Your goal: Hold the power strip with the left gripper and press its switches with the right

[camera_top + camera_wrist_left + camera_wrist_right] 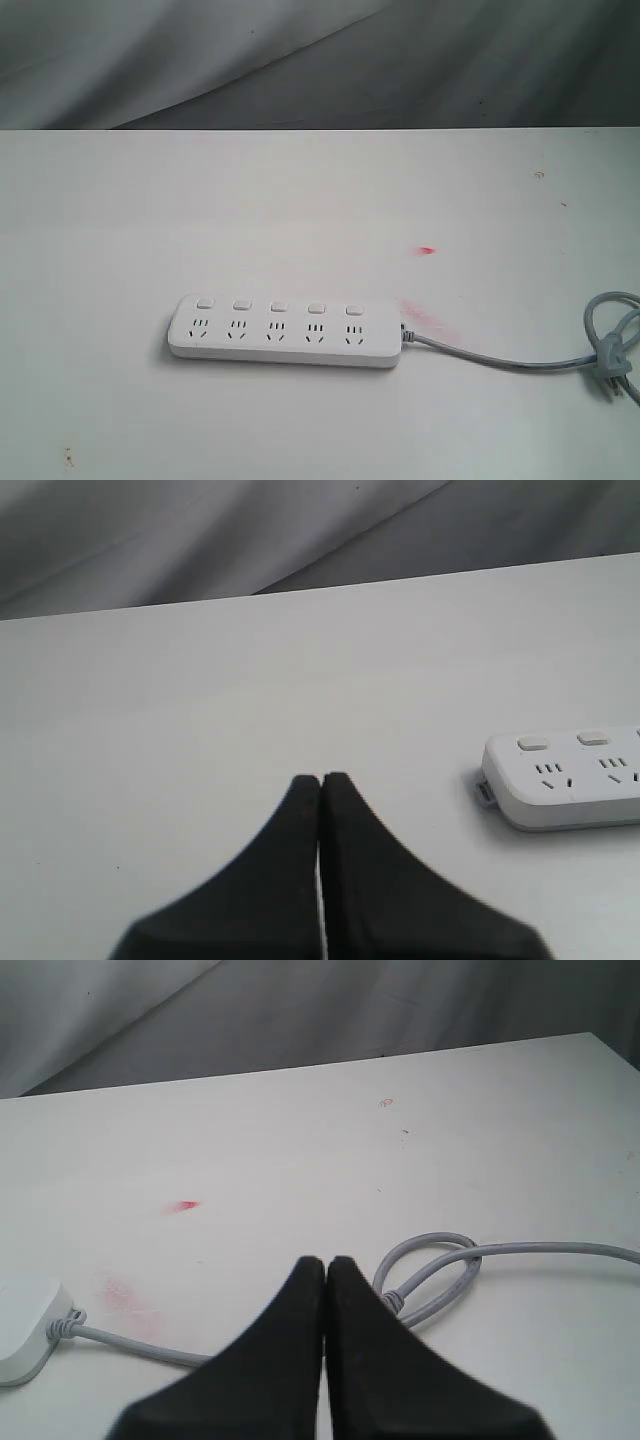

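1. The power strip [285,330] lies flat and untouched on the white desk [120,220], its grey cable [500,362] looping off one end.
2. The left tool [321,778] and right tool [326,1260] are both pinched together and empty (neither is at the strip).
3. We would steady the cable-free end first, clear of the switches [279,306].

black left gripper [321,779], black right gripper [325,1261] (tapered)
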Robot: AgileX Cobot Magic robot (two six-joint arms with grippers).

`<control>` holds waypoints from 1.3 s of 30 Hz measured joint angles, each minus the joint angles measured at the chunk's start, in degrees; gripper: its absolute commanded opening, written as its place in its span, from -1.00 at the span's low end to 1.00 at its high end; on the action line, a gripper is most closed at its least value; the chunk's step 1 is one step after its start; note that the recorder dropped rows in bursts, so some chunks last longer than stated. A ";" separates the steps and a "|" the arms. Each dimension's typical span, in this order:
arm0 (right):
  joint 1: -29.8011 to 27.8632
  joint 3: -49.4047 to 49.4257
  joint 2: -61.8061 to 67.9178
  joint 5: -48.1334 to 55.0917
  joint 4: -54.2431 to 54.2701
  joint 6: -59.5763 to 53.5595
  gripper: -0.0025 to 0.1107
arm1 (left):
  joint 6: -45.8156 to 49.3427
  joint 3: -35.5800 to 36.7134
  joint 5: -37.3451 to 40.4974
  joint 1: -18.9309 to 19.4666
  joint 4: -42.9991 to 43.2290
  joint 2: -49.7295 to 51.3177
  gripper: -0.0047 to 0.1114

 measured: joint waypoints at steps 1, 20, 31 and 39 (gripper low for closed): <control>0.00 0.00 0.00 0.00 0.00 0.00 -0.96 | 0.00 0.00 0.00 0.00 0.00 0.00 -0.91; 0.00 0.00 0.00 0.00 0.00 0.00 -0.96 | 0.00 0.00 0.00 0.00 0.00 0.00 -0.91; 0.00 0.00 0.00 0.00 0.00 0.00 -0.96 | 0.00 -14.05 0.37 0.00 0.10 18.35 -0.91; 0.00 0.00 0.00 0.00 0.00 0.00 -0.96 | 0.00 -33.53 0.24 0.00 0.10 36.07 -0.91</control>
